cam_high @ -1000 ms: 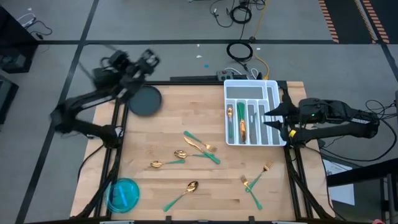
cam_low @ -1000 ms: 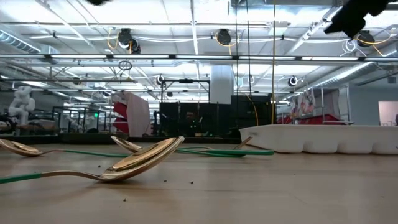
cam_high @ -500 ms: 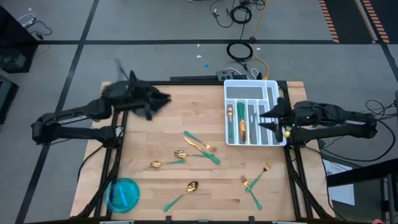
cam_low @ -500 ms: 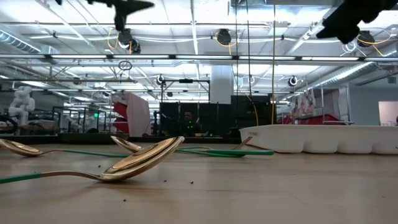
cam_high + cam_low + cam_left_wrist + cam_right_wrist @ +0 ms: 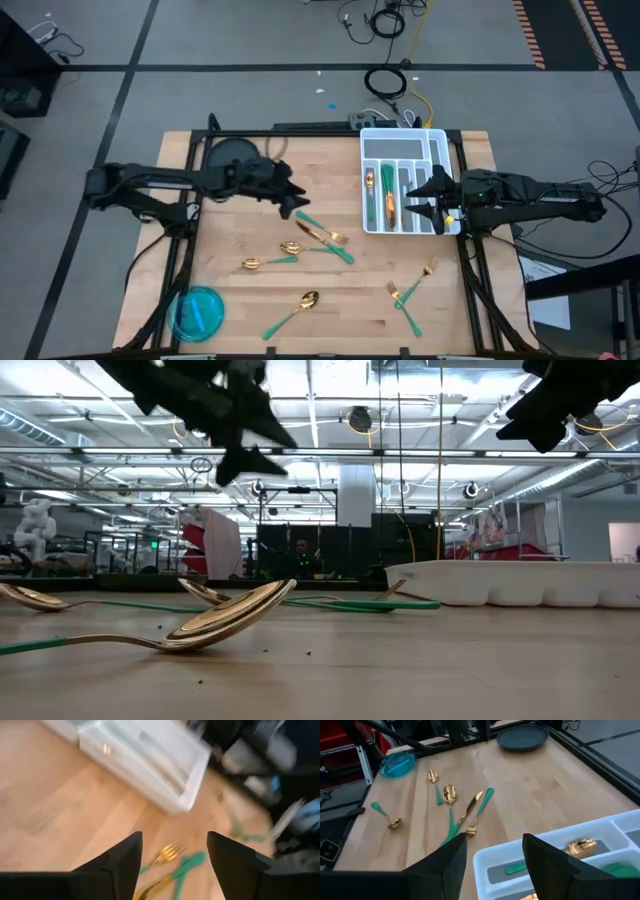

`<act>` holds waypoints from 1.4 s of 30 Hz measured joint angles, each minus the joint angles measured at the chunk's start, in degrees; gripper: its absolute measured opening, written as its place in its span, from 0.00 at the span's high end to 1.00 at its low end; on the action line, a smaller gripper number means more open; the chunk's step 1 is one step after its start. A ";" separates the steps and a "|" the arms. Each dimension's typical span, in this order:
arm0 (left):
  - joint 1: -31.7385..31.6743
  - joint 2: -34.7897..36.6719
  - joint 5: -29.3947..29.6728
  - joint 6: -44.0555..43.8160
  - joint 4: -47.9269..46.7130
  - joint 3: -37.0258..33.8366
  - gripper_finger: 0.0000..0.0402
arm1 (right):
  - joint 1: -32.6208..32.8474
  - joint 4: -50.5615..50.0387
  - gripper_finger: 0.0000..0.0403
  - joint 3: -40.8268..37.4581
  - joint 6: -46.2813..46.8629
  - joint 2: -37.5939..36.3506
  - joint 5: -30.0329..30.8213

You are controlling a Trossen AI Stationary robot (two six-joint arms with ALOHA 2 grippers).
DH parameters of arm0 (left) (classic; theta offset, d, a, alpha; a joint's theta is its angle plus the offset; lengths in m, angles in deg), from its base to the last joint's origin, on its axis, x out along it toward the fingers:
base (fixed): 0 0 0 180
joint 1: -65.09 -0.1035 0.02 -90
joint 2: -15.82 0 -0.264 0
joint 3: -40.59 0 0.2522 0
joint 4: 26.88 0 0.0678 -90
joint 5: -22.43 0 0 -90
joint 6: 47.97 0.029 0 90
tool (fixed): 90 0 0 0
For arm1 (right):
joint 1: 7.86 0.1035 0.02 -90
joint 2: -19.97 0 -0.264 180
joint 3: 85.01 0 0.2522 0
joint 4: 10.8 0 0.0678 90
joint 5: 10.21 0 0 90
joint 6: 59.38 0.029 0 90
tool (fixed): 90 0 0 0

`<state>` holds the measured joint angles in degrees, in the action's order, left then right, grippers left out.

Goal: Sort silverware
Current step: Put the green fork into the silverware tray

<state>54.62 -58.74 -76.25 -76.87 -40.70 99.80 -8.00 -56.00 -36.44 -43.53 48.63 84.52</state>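
**What we count on the worktop**

We count two robot arms, each ending in one hand: the left hand (image 5: 297,205) and the right hand (image 5: 418,200). We see one white divided tray (image 5: 432,140), one dark round plate (image 5: 232,153) and one blue round dish (image 5: 198,311).

Of the silverware lying loose on the wood, we make out three spoons (image 5: 253,263) and two forks (image 5: 428,270) near the front right. A further cluster (image 5: 322,236) holds about three green-handled pieces, a knife and a fork among them. Inside the tray we count at least three pieces (image 5: 388,205); their exact number we cannot tell.
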 joint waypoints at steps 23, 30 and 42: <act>4.43 -27.05 1.67 31.25 1.65 8.77 0.43 | -0.02 -0.12 0.54 0.00 1.49 0.00 -0.32; 6.18 -30.19 1.67 32.96 4.90 8.77 0.43 | 0.00 -0.13 0.54 0.00 1.49 0.00 -0.34; 6.63 -31.24 1.67 39.39 7.49 8.74 0.43 | 0.00 -0.13 0.54 0.00 1.48 0.00 -0.32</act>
<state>61.25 -89.98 -74.57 -37.48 -33.21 108.54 -8.00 -56.13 -36.44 -42.05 48.63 84.20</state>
